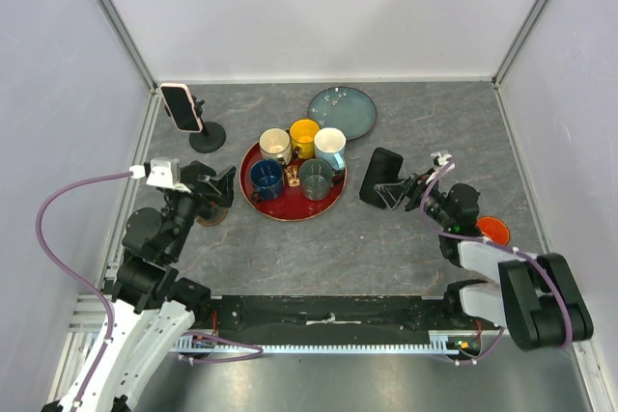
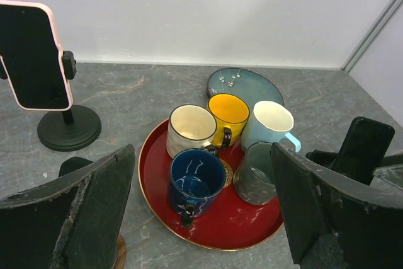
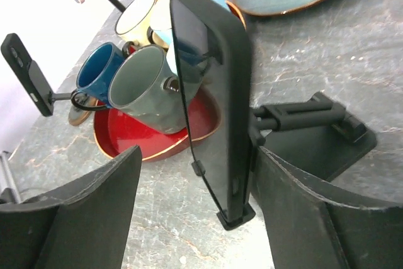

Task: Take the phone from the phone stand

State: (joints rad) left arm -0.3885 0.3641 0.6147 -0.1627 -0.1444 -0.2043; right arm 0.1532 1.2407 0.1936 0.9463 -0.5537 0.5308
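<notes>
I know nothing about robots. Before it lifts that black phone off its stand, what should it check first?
1. Right pincer open: ok.
2. Black phone between its fingers: ok.
3. Fingers touching the phone: cannot tell.
4. Phone seated in stand: ok, not yet removed.
5. Tray of mugs apart from the phone: ok, bare table between them.
6. Left pincer open and far from the phone: ok.
</notes>
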